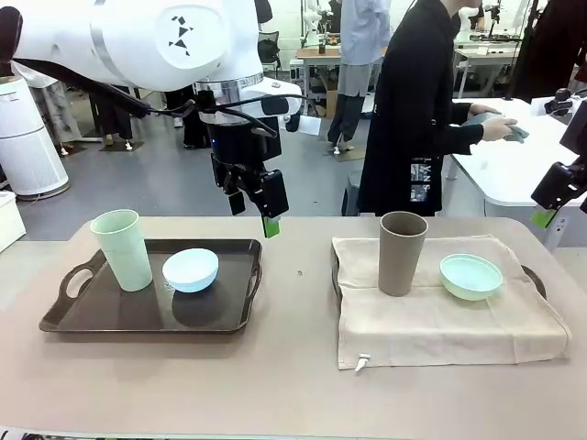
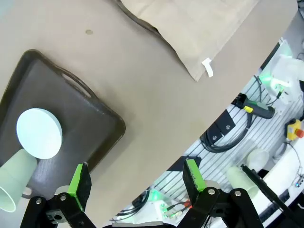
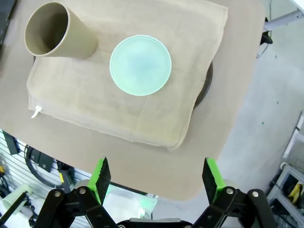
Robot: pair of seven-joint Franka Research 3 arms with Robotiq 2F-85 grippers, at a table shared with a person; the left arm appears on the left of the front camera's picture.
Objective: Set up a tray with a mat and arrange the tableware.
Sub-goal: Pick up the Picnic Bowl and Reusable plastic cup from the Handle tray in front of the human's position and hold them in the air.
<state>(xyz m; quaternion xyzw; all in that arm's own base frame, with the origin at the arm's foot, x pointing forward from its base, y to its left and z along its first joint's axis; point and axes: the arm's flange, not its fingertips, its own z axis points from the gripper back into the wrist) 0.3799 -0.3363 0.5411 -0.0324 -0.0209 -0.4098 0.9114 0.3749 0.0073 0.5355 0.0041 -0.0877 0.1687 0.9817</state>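
Note:
A dark brown tray [image 1: 101, 316] on the table's left carries a pale green cup [image 1: 123, 249] and a light blue bowl [image 1: 191, 269]. To the right, a beige mat [image 1: 440, 321] covers a second tray [image 1: 536, 279], with a taupe-brown cup [image 1: 402, 252] and a mint green bowl [image 1: 470, 276] on it. My left gripper [image 1: 254, 215] hangs open above the table behind the left tray's far right corner. My right gripper [image 1: 548, 213] is open and raised beyond the table's right end. The left wrist view shows the brown tray [image 2: 71, 114], blue bowl [image 2: 39, 133] and green cup [image 2: 14, 183]; the right wrist view shows the mat [image 3: 142, 114], taupe cup [image 3: 57, 31] and mint bowl [image 3: 140, 65].
A person [image 1: 413, 110] in black stands behind the far edge, turned toward a white table [image 1: 514, 165] at the back right. Bare tabletop [image 1: 298, 302] lies between the two trays.

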